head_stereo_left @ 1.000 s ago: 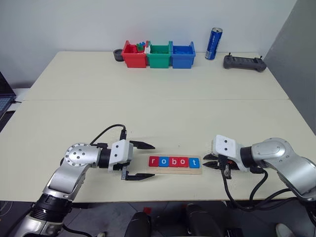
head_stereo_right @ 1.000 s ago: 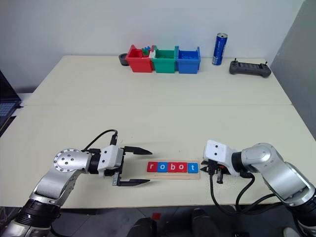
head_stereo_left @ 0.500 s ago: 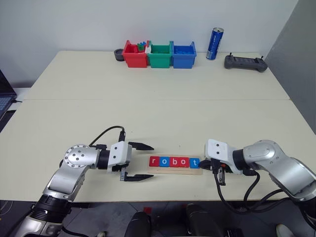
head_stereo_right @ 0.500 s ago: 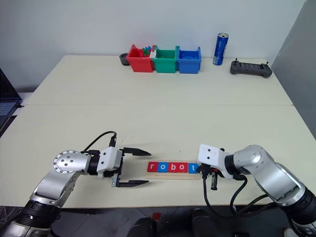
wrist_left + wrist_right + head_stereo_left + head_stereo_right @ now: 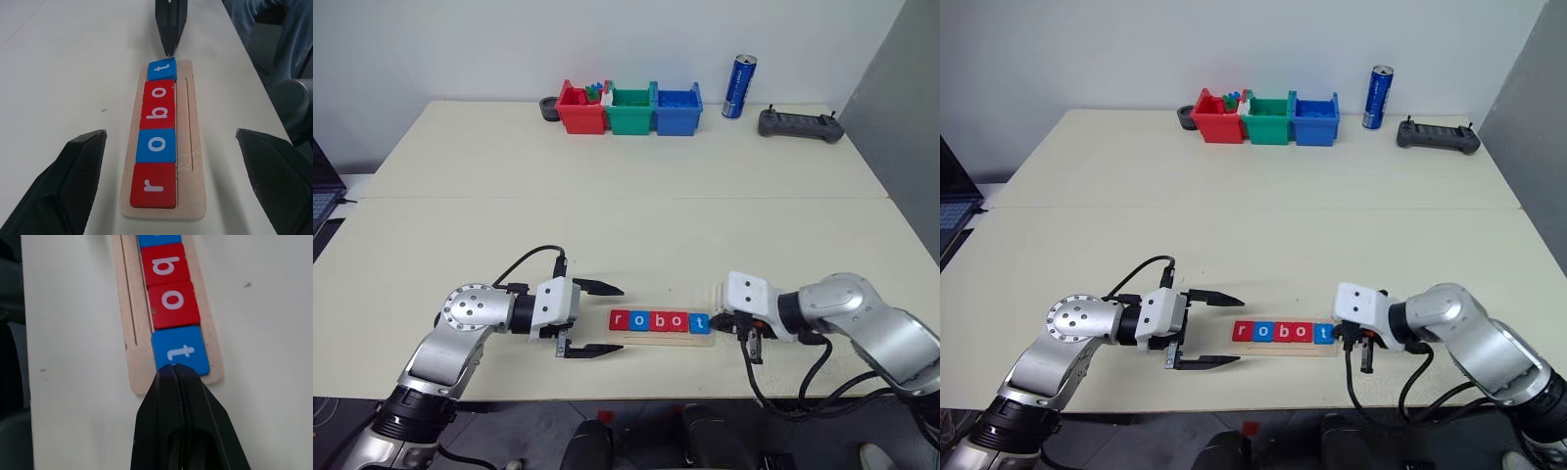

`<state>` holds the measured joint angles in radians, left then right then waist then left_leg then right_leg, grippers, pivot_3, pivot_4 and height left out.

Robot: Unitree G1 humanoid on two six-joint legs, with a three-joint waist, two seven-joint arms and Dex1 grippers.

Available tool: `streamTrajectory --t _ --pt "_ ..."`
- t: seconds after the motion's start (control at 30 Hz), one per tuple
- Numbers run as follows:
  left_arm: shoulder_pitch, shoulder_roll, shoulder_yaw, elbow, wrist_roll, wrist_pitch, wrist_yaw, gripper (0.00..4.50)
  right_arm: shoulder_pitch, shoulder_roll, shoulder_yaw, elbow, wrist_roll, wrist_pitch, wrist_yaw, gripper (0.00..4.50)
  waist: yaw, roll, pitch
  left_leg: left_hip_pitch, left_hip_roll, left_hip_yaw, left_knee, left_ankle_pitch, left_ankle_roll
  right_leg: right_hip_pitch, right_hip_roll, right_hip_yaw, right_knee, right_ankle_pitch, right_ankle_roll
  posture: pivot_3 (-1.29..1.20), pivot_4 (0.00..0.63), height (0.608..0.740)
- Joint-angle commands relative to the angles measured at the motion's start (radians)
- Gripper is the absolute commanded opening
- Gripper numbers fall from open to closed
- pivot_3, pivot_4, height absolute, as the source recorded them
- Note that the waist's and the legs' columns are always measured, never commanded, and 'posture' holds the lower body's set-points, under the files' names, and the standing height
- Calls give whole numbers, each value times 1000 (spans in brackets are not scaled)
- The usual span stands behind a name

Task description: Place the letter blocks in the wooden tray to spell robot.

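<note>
My right jaws (image 5: 172, 369) are clenched empty, tips at the t block (image 5: 180, 351); my left jaws (image 5: 597, 318) are spread wide by the r. All five blocks (image 5: 155, 143) sit in the tray (image 5: 195, 147) at the bench's (image 5: 626, 225) near edge. A harder push could skew the row or shove the tray off.

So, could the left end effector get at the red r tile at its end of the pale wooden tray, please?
Probably yes: the open left end effector faces the red r tile at the pale wooden tray's near end, with bare table between.
</note>
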<state>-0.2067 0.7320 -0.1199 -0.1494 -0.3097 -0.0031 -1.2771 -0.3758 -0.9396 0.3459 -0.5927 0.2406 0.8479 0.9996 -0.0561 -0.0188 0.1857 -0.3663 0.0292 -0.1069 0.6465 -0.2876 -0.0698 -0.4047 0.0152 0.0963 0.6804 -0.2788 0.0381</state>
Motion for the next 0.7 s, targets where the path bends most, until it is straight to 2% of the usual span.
streamTrajectory --t 0.03,0.7 --pt "-9 4 13 6 -8 -20 -5 4500 17 -33 -11 -36 -11 -30 9 28 0 0 0 0 0 0 0 0 0 0 0 0 0 0 0 0 150 740" --pt "3 20 21 -2 -14 -33 -3 4500 -4 48 81 34 -112 -111 -4 28 -1 0 0 0 0 0 0 0 0 0 0 0 0 0 0 0 150 740"
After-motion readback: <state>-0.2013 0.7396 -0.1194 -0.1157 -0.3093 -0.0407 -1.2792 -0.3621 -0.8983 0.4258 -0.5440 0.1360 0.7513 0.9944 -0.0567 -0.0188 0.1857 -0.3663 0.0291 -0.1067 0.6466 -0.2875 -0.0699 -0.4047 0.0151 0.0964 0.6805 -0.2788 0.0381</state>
